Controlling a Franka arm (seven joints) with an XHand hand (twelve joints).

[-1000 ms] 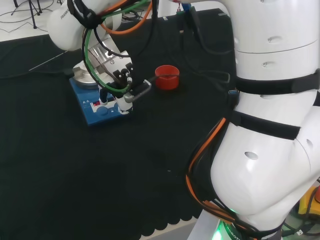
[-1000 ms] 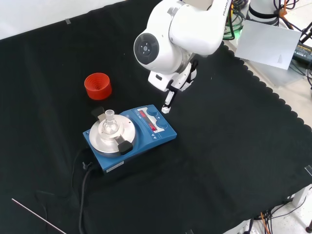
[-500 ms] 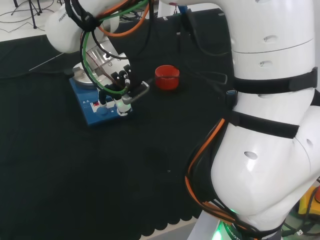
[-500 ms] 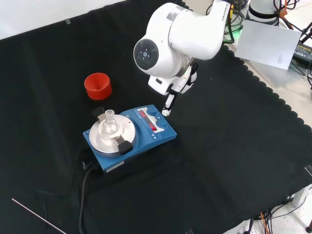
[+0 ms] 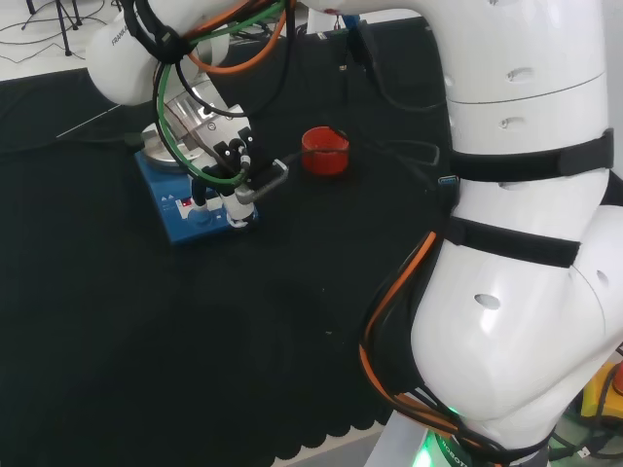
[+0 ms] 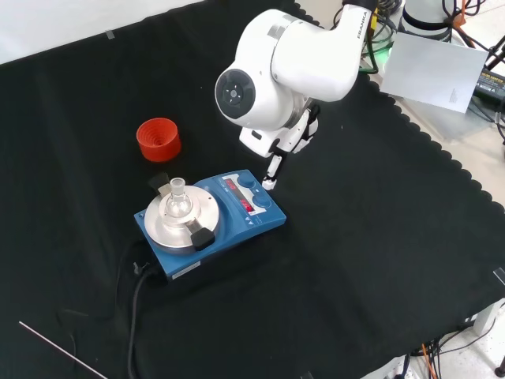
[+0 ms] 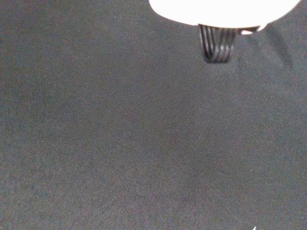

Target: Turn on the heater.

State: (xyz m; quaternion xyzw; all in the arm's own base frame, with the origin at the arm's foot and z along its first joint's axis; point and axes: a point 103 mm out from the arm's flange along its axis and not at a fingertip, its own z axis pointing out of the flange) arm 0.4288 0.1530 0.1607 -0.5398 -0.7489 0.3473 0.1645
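One blue heater [image 6: 211, 217] sits left of centre on the counter [image 6: 379, 260] in the front view, a small glass flask [image 6: 176, 199] on its plate. The hand [image 6: 272, 167] extends a straight finger beside the knobs at the heater's edge, apparently for pressing; contact is unclear. Red ribbed stand [image 6: 158, 139] lies beyond. Legible print on the arm: FRANKA.

The hand [image 6: 278, 155] hangs low beneath the bent arm — one finger [image 6: 271, 177] pointing down at a slant.
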